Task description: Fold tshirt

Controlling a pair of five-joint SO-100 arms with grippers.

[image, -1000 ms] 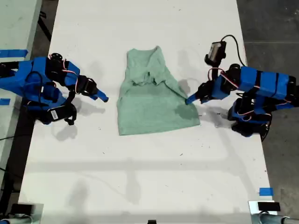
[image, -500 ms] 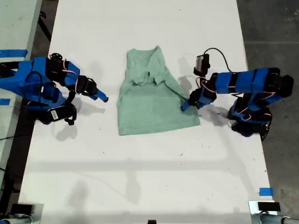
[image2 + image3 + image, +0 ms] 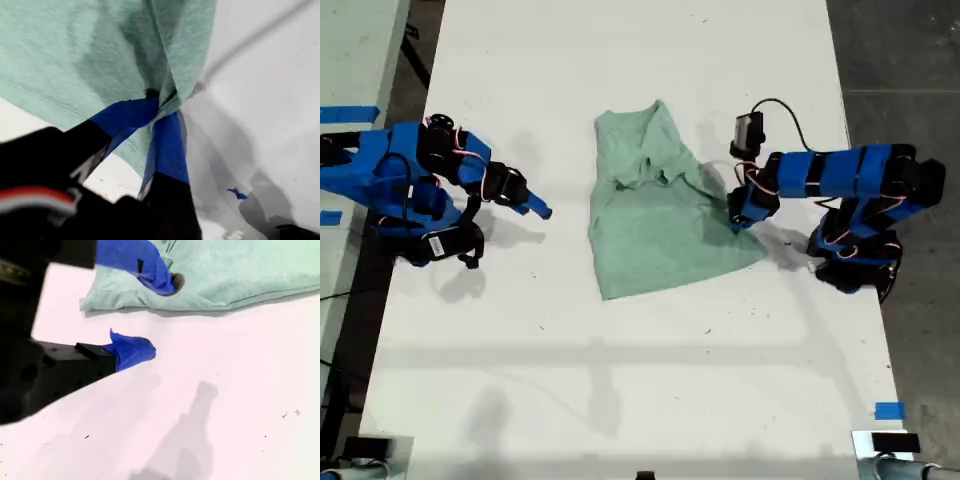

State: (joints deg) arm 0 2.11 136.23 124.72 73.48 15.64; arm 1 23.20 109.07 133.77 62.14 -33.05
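On the white counter point(image 3: 620, 380) lies the tshirt point(image 3: 655, 220), its edge pinched tight by my first gripper point(image 3: 735, 217). My second gripper point(image 3: 542, 211) waits apart, fingers spread, empty. Carry the fold across low and level.

No legible text, brand, number or sign appears in any view. A small white label point(image 3: 434, 246) sits on the base of the arm at the exterior view's left, away from the tshirt point(image 3: 660, 205); its print is too small to read. The blue tape pieces carry no markings.
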